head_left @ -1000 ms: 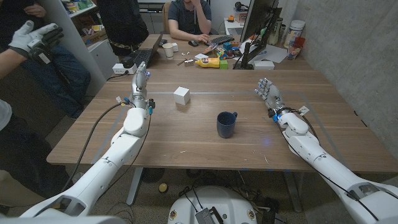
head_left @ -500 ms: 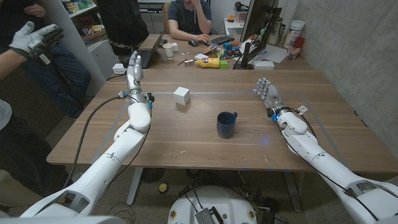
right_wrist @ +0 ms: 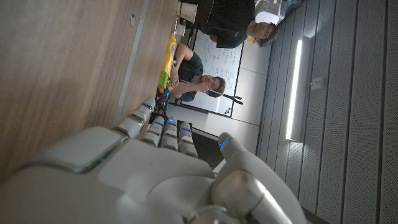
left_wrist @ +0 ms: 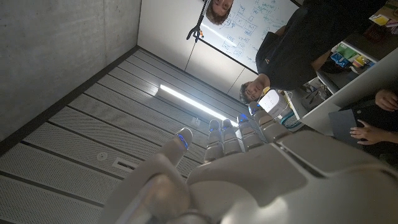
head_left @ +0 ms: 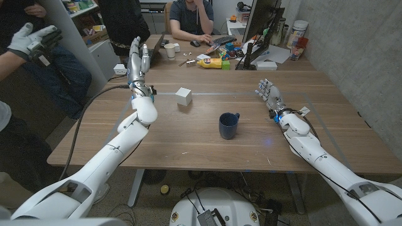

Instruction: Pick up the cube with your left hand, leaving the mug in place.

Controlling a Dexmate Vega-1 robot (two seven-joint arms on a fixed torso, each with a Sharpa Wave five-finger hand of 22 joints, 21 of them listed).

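Note:
A small white cube (head_left: 183, 96) sits on the wooden table (head_left: 188, 135), left of centre toward the far side. A dark blue mug (head_left: 228, 125) stands upright near the middle, handle to the right. My left hand (head_left: 136, 58) is raised above the table's far left part, fingers straight and pointing up, holding nothing; it is left of the cube and apart from it. In the left wrist view that hand (left_wrist: 249, 168) faces the ceiling. My right hand (head_left: 268, 93) stands near the right side, fingers extended, empty; in the right wrist view the hand (right_wrist: 143, 168) sits beside the tabletop.
People sit and stand behind the table's far edge; a person's gloved hand (head_left: 31, 39) shows at upper left. A laptop (head_left: 146, 56), cup (head_left: 170, 50), yellow bottle (head_left: 210, 63) and monitor (head_left: 260, 28) crowd the far edge. A cable (head_left: 88, 119) runs along my left arm.
My left hand has lifted off the table area and swung up toward the far left, forearm now steeper. The right hand, cube and mug have stayed put.

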